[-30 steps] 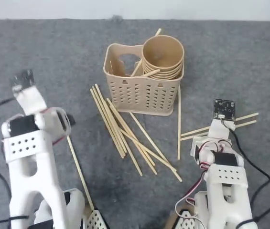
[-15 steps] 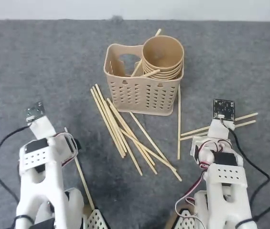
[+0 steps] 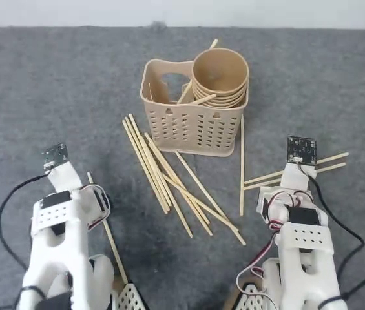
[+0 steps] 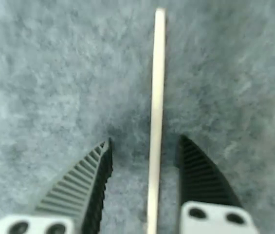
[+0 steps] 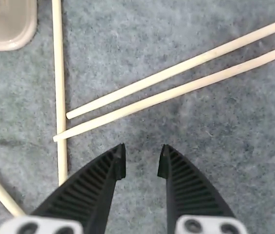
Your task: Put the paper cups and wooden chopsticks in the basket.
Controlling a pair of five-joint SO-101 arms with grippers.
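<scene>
A beige slotted basket (image 3: 195, 126) stands at mid table with stacked paper cups (image 3: 219, 76) and a few chopsticks inside. Several wooden chopsticks (image 3: 169, 181) lie fanned on the grey carpet in front of it. A lone chopstick (image 4: 155, 97) lies at the near left, and my left gripper (image 4: 144, 141) hangs open low over it, the stick between the fingers, closer to one of them. My right gripper (image 5: 142, 147) stands open just short of a pair of chopsticks (image 5: 176, 95), with nothing between its fingers.
One chopstick (image 3: 241, 168) lies straight along the basket's right side, close to the right arm (image 3: 302, 219). A corner of the basket (image 5: 6, 29) shows in the right wrist view. The left arm (image 3: 62, 219) stands at the near left over the lone chopstick (image 3: 113, 245).
The left arm has come down from a raised pose and swung inward, settling low over the lone chopstick. The right arm has not moved.
</scene>
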